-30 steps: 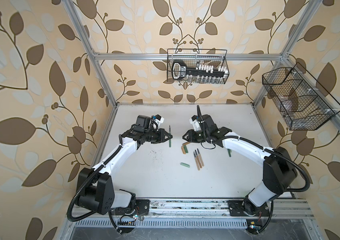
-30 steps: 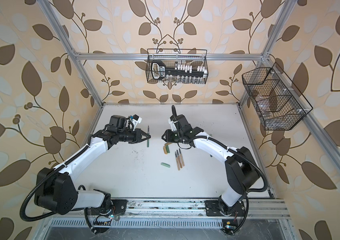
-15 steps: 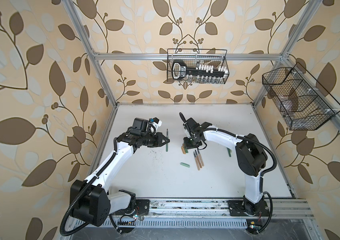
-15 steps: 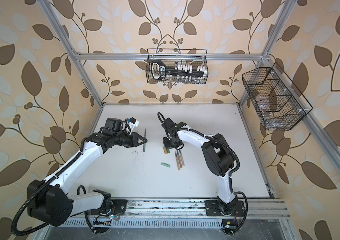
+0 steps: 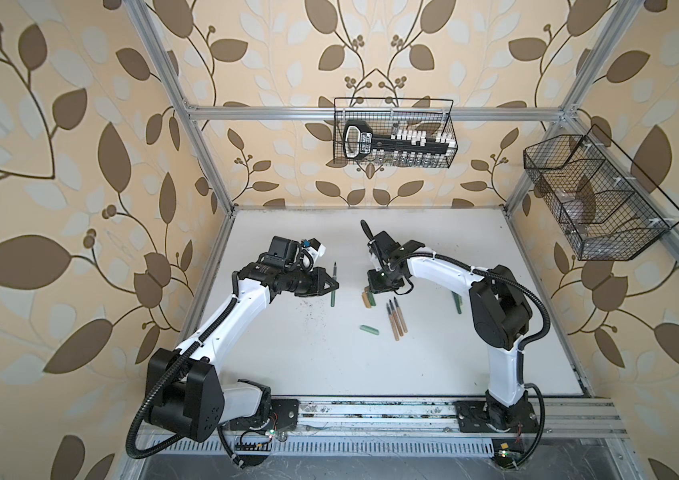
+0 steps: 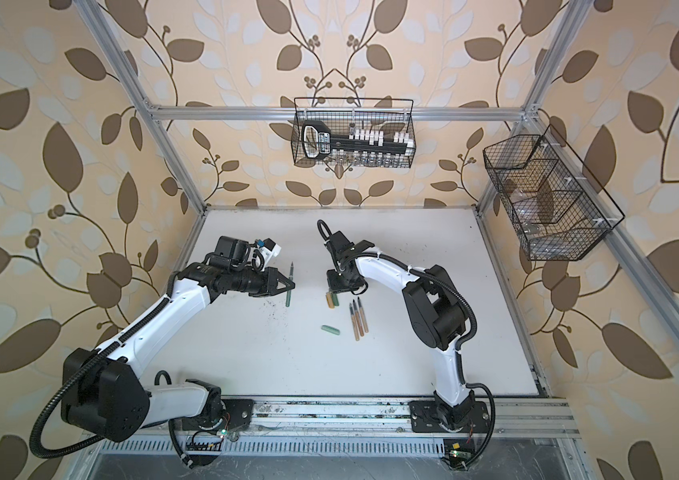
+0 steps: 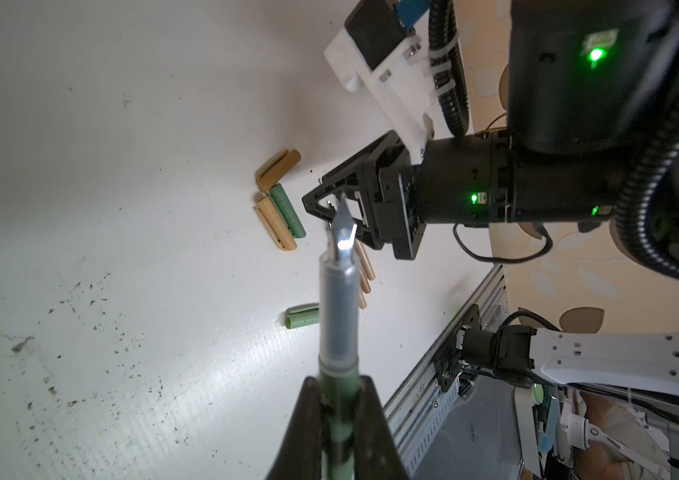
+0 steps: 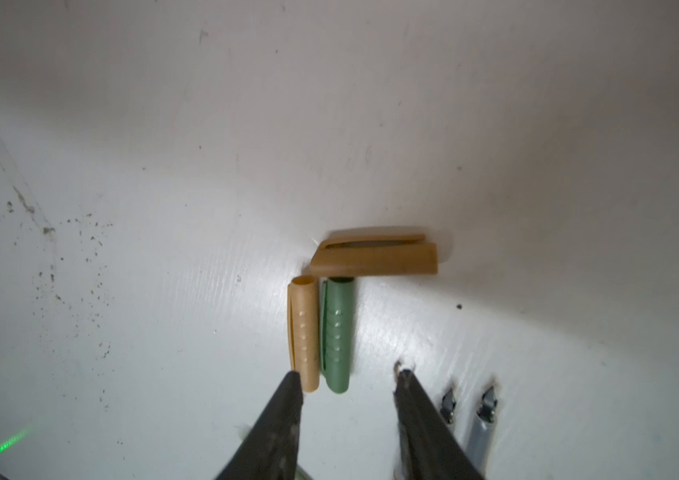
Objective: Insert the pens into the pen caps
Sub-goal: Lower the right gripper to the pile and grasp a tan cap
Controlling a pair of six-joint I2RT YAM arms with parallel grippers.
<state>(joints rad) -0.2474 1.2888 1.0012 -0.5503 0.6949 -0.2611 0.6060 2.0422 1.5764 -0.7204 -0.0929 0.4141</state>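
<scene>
The left arm (image 5: 242,309) and right arm (image 5: 441,266) share glossy white link shells between bulky matte black joint housings; ribbed black conduit (image 5: 137,424) loops from each base; a white bracket (image 7: 387,83) with small silver screws sits at the wrist; green lights (image 7: 595,54) glow on black motor casings; pincer fingers (image 8: 283,415) are black and tapered

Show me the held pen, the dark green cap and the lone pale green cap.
green pen (image 7: 338,307): left wrist view, grey section below the nib.
dark green cap (image 8: 338,336): right wrist view, ribbed middle.
pale green cap (image 5: 369,330): in a top view, middle.
</scene>
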